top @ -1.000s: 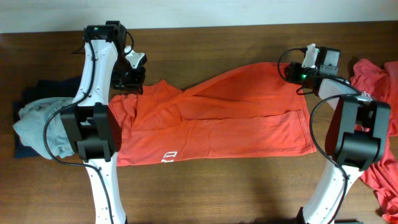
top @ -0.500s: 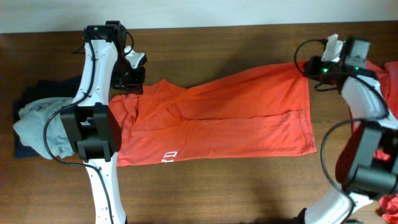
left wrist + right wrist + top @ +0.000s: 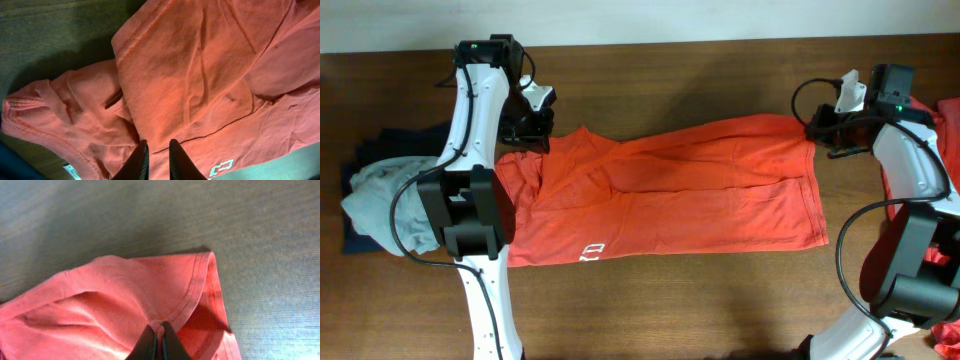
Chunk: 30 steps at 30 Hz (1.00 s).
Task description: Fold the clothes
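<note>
The right arm holds one orange-red T-shirt point(image 3: 670, 195) stretched across the middle of the bench point(image 3: 670, 70).
The right end effector point(image 3: 159, 330) is clamped tight on the hem corner at the shirt's 2 o'clock. The left end effector point(image 3: 156, 155) hovers part open over its 10 o'clock shoulder. A grey garment point(image 3: 380, 200) lies on a navy garment point(image 3: 390, 140) at the bench's 9 o'clock.

**Even light above, murkier wrist views**

In the overhead view you get soft, even light, with only faint shadows on the counter point(image 3: 670, 310). Both wrist views run dimmer. The T-shirt point(image 3: 200, 65) throws a dark shadow at left of frame, and the right claw point(image 3: 158, 342) sits dark and unsharp at the bottom edge.
</note>
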### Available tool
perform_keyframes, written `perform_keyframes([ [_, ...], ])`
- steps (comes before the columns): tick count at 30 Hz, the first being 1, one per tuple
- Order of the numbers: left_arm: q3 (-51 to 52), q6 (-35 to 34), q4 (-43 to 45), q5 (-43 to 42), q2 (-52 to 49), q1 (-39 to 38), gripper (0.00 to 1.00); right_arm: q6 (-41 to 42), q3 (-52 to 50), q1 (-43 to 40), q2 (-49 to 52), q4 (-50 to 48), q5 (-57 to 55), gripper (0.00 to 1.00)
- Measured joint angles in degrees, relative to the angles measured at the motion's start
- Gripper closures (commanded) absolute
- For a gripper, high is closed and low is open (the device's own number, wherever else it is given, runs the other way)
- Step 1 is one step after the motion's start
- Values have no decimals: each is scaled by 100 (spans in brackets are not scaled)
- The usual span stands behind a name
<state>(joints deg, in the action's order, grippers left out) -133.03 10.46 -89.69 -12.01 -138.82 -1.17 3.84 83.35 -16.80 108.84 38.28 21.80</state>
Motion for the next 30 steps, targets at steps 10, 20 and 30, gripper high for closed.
perform_keyframes([
  [10,2,-57,188,0,157,0,59,-4,0,0,0,85,-229,92],
  [20,879,-61,1775,92,192,0,53,-2,0,0,0,46,-227,92],
  [30,1749,-63,2555,83,195,0,80,-2,0,0,0,-37,-227,92],
])
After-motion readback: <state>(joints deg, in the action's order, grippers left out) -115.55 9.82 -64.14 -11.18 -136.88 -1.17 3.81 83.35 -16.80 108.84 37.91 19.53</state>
